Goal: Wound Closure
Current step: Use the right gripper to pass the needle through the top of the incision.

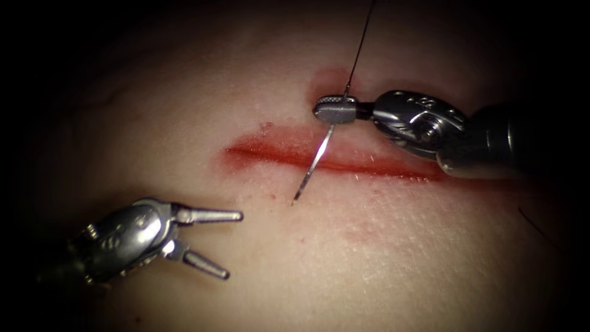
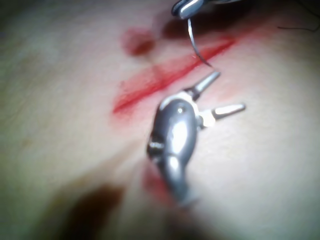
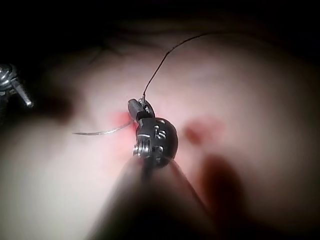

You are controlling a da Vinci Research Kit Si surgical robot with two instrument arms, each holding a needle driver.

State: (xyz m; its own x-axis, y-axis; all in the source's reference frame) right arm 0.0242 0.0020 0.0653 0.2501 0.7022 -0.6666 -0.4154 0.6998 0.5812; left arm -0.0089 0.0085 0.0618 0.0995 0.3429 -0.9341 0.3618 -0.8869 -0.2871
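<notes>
The tissue (image 1: 369,258) carries a long red cut (image 1: 344,161) running left to right. My right tool (image 1: 335,109) is shut on the curved needle (image 1: 313,161) near its thread end, above the cut. The needle crosses over the cut and its tip (image 1: 295,200) rests at the skin just below the cut; I cannot tell if it has pierced. Dark thread (image 1: 359,43) rises from the needle's held end. My left tool (image 1: 224,243) hovers below and left of the needle, jaws open, holding nothing. The left wrist view shows its open jaws by the needle (image 2: 195,42); the right wrist view shows the held needle (image 3: 102,131).
A red spot (image 1: 329,77) marks the tissue just above the right tool's jaws. Red fluid lines the cut. A dark strand of thread (image 1: 534,224) lies at the far right of the tissue.
</notes>
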